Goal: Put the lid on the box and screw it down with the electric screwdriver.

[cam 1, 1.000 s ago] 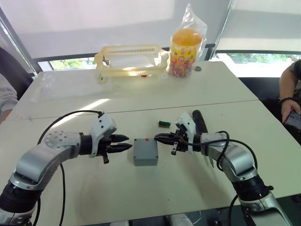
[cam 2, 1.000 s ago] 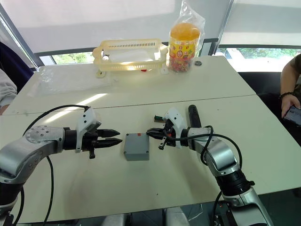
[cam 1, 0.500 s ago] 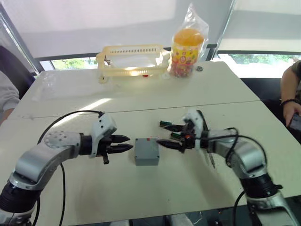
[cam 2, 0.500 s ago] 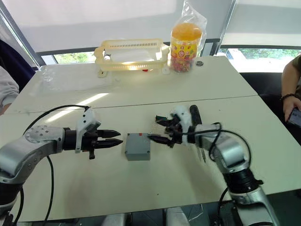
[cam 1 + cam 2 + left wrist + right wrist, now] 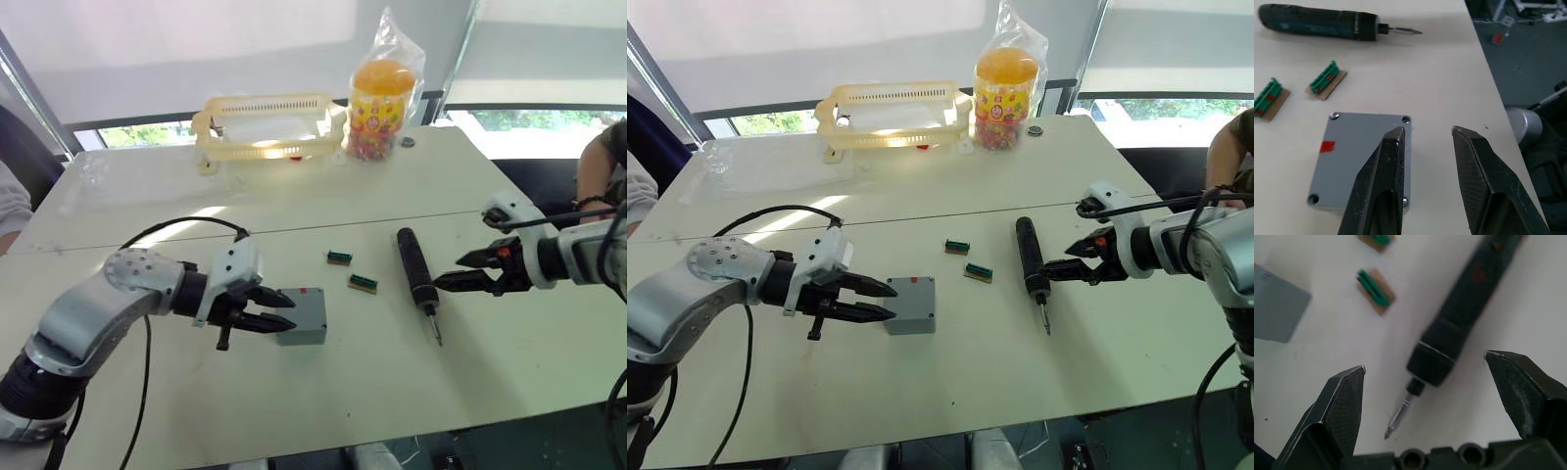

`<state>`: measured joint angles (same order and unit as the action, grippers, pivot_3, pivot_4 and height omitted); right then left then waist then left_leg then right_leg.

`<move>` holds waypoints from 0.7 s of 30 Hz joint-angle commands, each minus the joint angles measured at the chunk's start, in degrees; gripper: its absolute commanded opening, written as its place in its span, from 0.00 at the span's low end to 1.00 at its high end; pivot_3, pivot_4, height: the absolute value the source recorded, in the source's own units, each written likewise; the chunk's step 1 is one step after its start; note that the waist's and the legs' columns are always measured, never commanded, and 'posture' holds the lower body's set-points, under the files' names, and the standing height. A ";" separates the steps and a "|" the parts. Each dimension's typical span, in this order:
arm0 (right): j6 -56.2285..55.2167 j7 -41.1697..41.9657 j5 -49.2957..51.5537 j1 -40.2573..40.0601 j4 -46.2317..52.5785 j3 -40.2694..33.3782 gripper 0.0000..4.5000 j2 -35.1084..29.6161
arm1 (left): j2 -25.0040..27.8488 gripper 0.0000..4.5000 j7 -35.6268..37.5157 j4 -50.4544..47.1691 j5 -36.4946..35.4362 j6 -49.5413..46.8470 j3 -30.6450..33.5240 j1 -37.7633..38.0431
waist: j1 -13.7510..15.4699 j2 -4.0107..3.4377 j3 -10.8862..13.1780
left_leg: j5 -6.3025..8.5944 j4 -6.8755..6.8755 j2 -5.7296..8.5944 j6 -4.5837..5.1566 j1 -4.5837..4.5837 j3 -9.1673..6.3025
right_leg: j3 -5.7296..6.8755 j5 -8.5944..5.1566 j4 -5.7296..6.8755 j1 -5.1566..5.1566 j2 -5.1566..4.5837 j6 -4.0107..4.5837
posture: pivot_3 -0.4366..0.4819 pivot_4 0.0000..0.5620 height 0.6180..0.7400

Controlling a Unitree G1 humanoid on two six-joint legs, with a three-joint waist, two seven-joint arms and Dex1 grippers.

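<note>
The grey-blue box (image 5: 304,320) stands at mid-table with the lid (image 5: 1352,147) lying flat on top, a red mark near the middle of the lid's back edge. My left gripper (image 5: 892,303) is open at the box's left side. One of its fingers (image 5: 1383,186) hovers over the lid's edge and the other is just beyond it, nothing held. The dark electric screwdriver (image 5: 414,266) lies on the table right of the box, its bit toward the front edge. To its right my right gripper (image 5: 451,272) stands wide open, pointing at the screwdriver (image 5: 1464,323) and apart from it.
Two small green blocks (image 5: 340,258) (image 5: 362,284) lie between box and screwdriver. A yellow basket (image 5: 265,122) and a bagged candy jar (image 5: 384,98) stand at the back. A person's arm (image 5: 591,176) is at the right edge, a sleeve (image 5: 10,201) at the left.
My right gripper opened and swung from beside the box to the far side of the screwdriver. A second green block now lies where it was. My left gripper moved up to the box.
</note>
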<state>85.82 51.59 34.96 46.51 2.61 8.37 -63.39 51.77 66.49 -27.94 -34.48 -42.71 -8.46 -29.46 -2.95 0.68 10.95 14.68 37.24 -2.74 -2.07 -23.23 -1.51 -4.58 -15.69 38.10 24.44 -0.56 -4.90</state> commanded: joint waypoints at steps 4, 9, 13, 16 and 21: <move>5.94 2.16 -2.73 14.70 -18.64 10.74 0.95 5.18 | -0.02 0.34 -0.67 -0.97 2.09 2.52 0.13 0.20 | 0.16 -0.01 0.00 | 0.01 0.00 0.00 0.01 -0.07 0.00 | 0.01 0.00 -0.01 0.05 0.00 0.00 | 0.48 0.27 1.00; 3.42 4.43 -5.86 19.40 -26.50 18.63 0.95 8.12 | -0.59 0.34 -4.06 -3.60 1.59 1.26 1.19 2.68 | 0.44 -0.01 0.01 | 0.01 0.02 0.01 0.01 -0.15 0.01 | 0.00 0.01 -0.02 0.10 -0.03 -0.01 | 0.48 0.27 1.00; 1.11 6.06 -8.37 20.22 -28.71 23.19 0.95 9.64 | -0.74 0.34 -7.08 -6.22 0.72 0.05 2.72 5.67 | 0.46 -0.01 0.01 | 0.01 0.02 0.01 0.01 -0.15 0.00 | 0.01 0.01 -0.01 0.11 -0.03 -0.02 | 0.48 0.27 1.00; -0.32 7.83 -10.14 20.35 -29.04 26.79 0.95 10.07 | -0.36 0.34 -8.86 -8.75 -0.31 -1.15 3.98 7.75 | 0.41 -0.02 0.00 | 0.01 0.02 0.01 0.01 -0.15 0.00 | 0.01 0.01 0.00 0.11 -0.03 -0.02 | 0.48 0.27 1.00; -3.22 10.91 -13.67 20.64 -31.38 31.85 0.95 11.51 | 0.45 0.34 -11.03 -12.78 -2.60 -3.33 6.21 10.03 | 0.40 -0.02 0.00 | 0.01 0.02 0.01 0.01 -0.15 -0.01 | 0.03 0.01 0.00 0.12 -0.03 -0.02 | 0.48 0.27 1.00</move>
<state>83.55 61.31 22.61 65.63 -28.12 39.25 -52.09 51.62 56.21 -38.49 -35.80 -45.79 -4.47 -19.71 -2.55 0.66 10.96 14.69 37.26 -2.73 -2.06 -23.38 -1.53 -4.56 -15.68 38.10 24.56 -0.59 -4.92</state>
